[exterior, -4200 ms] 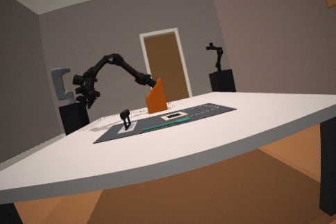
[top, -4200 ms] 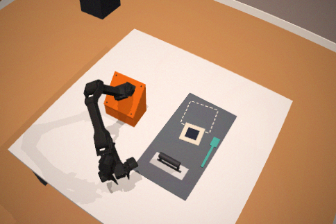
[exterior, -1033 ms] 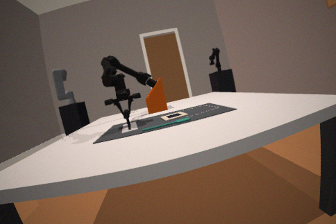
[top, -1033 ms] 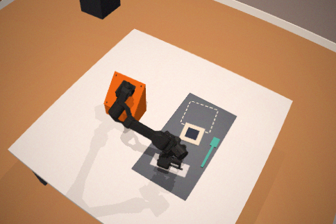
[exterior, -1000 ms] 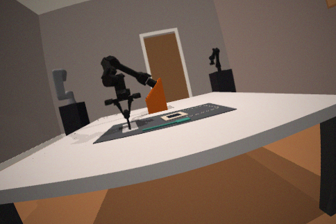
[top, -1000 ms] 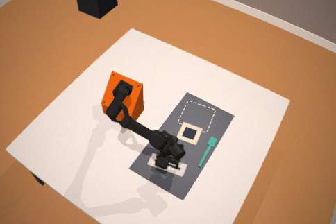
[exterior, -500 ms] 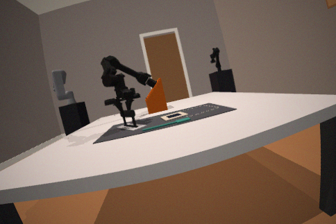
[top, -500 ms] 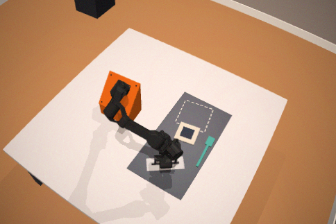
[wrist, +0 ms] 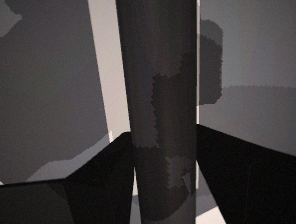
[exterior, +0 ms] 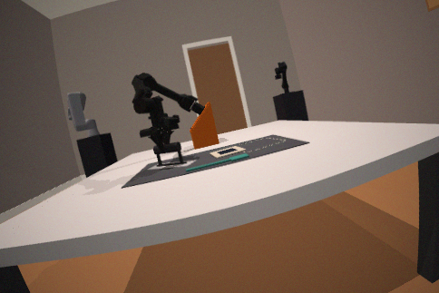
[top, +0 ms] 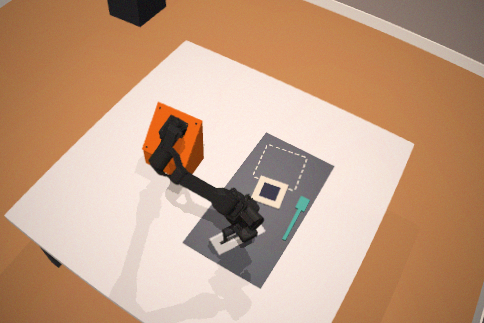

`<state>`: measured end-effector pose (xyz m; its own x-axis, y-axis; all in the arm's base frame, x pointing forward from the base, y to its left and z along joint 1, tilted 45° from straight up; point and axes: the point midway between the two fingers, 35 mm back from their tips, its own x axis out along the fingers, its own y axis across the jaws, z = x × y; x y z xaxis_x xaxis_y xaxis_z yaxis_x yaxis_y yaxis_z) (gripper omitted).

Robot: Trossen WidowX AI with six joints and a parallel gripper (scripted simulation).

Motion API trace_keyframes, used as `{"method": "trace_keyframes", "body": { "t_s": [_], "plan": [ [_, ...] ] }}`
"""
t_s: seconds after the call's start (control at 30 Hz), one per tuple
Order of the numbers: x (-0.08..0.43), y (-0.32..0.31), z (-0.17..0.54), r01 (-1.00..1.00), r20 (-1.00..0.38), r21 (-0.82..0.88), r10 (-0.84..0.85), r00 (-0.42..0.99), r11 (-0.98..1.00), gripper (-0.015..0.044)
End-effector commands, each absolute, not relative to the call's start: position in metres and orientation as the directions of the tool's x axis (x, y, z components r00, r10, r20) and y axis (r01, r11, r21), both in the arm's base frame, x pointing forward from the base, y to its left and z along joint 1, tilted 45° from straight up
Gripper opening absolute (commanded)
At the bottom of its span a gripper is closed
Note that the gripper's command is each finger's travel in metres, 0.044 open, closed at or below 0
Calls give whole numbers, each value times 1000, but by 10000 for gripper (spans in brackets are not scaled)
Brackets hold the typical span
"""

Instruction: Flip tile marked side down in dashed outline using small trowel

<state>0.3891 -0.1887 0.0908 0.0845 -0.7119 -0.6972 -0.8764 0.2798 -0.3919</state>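
My gripper [top: 241, 232] [exterior: 167, 147] [wrist: 161, 136] is shut on the dark handle [wrist: 160, 60] of a trowel. Its long pale blade [top: 221, 245] [wrist: 106, 55] lies under the handle, low over the near-left part of the mat; I cannot tell whether it touches. The cream tile [top: 257, 193] [exterior: 214, 155] lies flat, with its dark square mark [top: 269, 191] [exterior: 228, 151] facing up. The tile overlaps the near edge of the dashed outline [top: 268, 145] and lies mostly outside it. The gripper is beside the tile, clear of it.
A teal long-handled tool [top: 302, 204] [exterior: 239, 158] lies on the dark mat [top: 317, 169] [exterior: 141, 178] near the tile. The orange base block [top: 193, 129] [exterior: 206, 132] stands behind the mat on the white table [top: 350, 139] [exterior: 272, 180]. Dark pedestals stand beyond the table.
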Motion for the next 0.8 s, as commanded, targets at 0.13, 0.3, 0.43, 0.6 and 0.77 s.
{"method": "trace_keyframes", "body": {
  "t_s": [0.13, 0.3, 0.43, 0.6, 0.77],
  "plan": [
    [388, -189, 90, -924, -697, -320, -713, 81, 208, 130],
    [388, -189, 90, -924, -697, -320, -713, 81, 208, 209],
    [388, -189, 90, -924, -697, -320, -713, 81, 208, 270],
    [388, -189, 90, -924, -697, -320, -713, 81, 208, 270],
    [388, -189, 90, -924, -697, -320, -713, 81, 208, 270]
  ]
}}
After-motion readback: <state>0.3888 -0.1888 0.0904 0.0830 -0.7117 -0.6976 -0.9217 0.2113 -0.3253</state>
